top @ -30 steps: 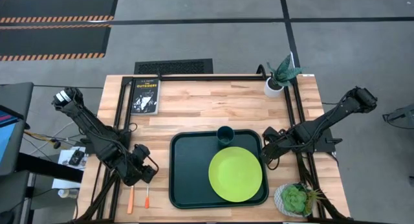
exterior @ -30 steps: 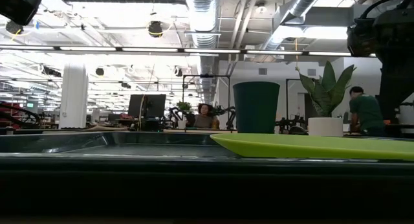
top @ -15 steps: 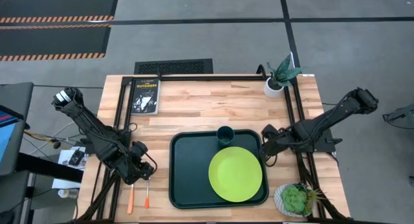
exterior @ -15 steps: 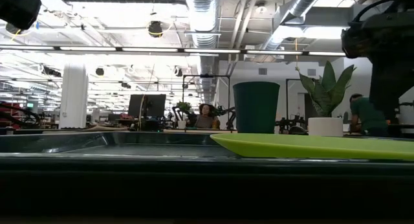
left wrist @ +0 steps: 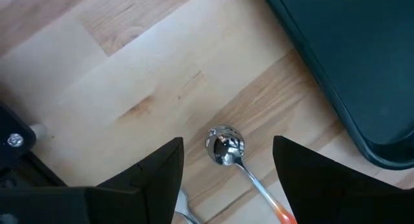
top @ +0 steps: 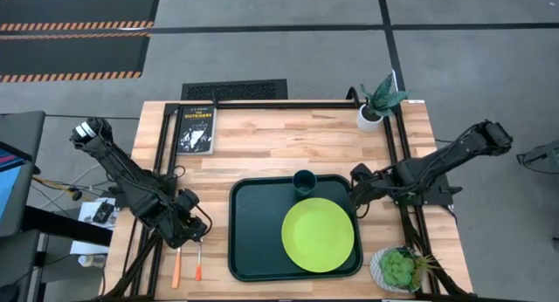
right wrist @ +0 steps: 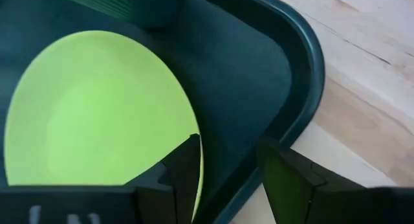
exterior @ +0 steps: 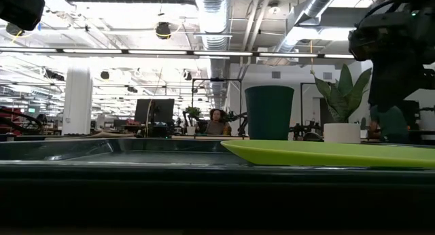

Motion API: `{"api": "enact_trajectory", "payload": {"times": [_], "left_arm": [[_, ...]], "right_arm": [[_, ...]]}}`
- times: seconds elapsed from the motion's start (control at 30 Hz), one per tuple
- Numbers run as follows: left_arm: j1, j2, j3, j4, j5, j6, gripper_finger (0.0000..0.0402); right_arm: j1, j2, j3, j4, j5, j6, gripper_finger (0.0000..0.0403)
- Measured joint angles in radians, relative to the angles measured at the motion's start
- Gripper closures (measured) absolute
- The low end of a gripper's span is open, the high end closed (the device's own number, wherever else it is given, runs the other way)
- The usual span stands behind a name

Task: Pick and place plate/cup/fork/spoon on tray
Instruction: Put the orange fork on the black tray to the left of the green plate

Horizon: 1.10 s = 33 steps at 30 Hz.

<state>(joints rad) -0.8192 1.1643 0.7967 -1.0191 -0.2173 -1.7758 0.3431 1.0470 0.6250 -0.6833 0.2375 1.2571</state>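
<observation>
Left gripper (top: 194,232) is hovering at the tray's (top: 253,241) 9 o'clock side, fingers spread wide over the spoon (left wrist: 225,146), gripping nothing. Fork (top: 176,269) and spoon are lying side by side on the table (top: 288,145), off the tray. Right gripper (top: 358,181) is sitting at the tray's 2 o'clock corner, fingers partly apart, empty. Plate (top: 318,235) and cup (top: 304,181) are resting on the tray.
</observation>
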Motion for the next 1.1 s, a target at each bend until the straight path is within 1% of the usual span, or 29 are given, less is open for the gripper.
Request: {"api": "enact_trajectory", "payload": {"times": [0.23,0.4,1.1], "left_arm": [[0.000,0.000,0.000,0.000,0.008,0.011,0.0178],[-0.001,0.000,0.000,0.000,0.007,0.011,0.0178],[-0.001,0.000,0.000,0.003,-0.003,0.001,0.0178]], "right_arm": [[0.000,0.000,0.000,0.007,0.001,0.008,0.0227],[0.000,0.000,0.000,0.009,0.036,0.033,0.0230],[0.000,0.000,0.000,0.011,0.037,0.036,0.0230]]}}
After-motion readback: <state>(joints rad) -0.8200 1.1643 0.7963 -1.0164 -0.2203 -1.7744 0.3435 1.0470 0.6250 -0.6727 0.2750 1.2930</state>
